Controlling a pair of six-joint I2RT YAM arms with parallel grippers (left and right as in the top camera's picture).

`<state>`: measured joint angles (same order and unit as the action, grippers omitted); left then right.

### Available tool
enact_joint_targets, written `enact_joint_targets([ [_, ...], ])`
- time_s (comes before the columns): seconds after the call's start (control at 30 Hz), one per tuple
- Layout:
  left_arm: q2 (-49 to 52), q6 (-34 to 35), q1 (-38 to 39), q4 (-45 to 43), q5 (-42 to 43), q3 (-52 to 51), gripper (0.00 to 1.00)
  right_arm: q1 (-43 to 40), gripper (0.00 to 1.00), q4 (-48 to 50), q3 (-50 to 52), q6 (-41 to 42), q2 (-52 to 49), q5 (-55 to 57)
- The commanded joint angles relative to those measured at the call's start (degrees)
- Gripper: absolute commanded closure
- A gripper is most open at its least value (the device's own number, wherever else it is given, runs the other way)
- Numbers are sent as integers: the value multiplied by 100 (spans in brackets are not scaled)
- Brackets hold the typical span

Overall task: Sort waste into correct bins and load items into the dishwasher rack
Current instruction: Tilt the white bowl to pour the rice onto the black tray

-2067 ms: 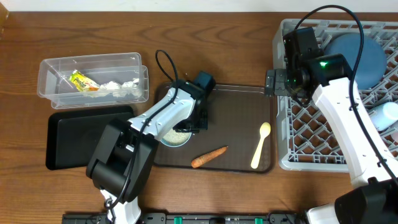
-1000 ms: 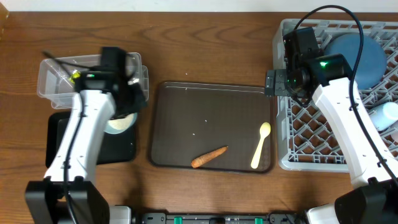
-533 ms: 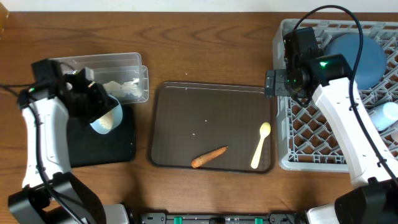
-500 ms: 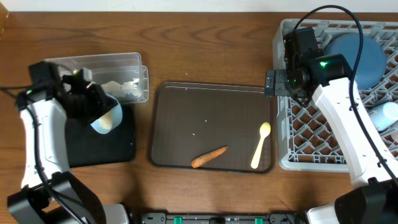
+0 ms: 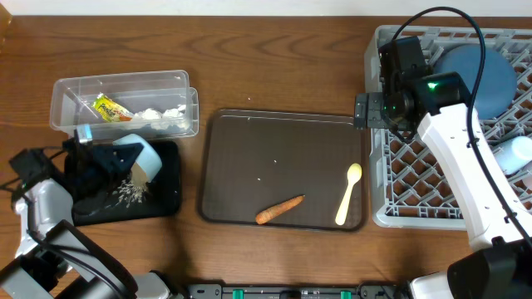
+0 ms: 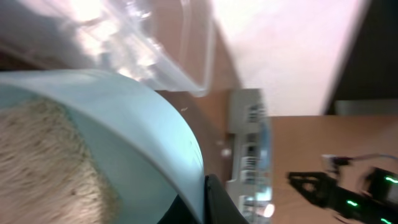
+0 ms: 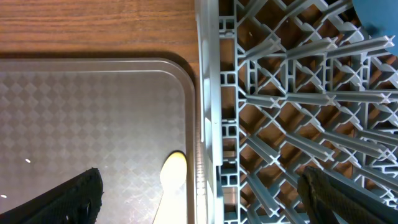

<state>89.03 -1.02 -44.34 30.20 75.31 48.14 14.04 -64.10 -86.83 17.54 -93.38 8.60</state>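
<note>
Left arm: reaching in low from the near-left corner, the left gripper [image 5: 110, 157] tipping sideways, jaws clamping the pale-blue bowl [image 5: 140, 155] by its rim.
Right arm: arching over at far right, the right gripper [image 5: 362, 110] hanging with jaws gaping wide, gripping nothing.

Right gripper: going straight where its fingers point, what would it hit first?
Probably the grey side wall of the dishwasher rack, beside the rim of the brown tray and the spoon; depth is unclear.

A pale-blue bowl [image 5: 141, 156] tilts on its side over the shallow black rectangular tray [image 5: 167, 188], white rice-like bits [image 5: 129, 193] scattered on that tray. Well right of it lie an orange carrot piece [image 5: 279, 209] and a cream spoon [image 5: 348, 193].
</note>
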Motion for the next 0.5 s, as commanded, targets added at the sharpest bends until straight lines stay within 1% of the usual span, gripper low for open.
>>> enact_joint_targets([
  [0.0, -28, -133, -240, -243, 1480, -127, 94, -15, 1, -4, -48, -48, -26, 20],
  [0.2, -28, -131, -459, -238, 1480, -131, 94, -15, 1, 2, -48, -48, -26, 24],
  [0.47, -28, -138, -479, -247, 1480, -131, 94, -15, 1, 0, -48, -48, -26, 26],
])
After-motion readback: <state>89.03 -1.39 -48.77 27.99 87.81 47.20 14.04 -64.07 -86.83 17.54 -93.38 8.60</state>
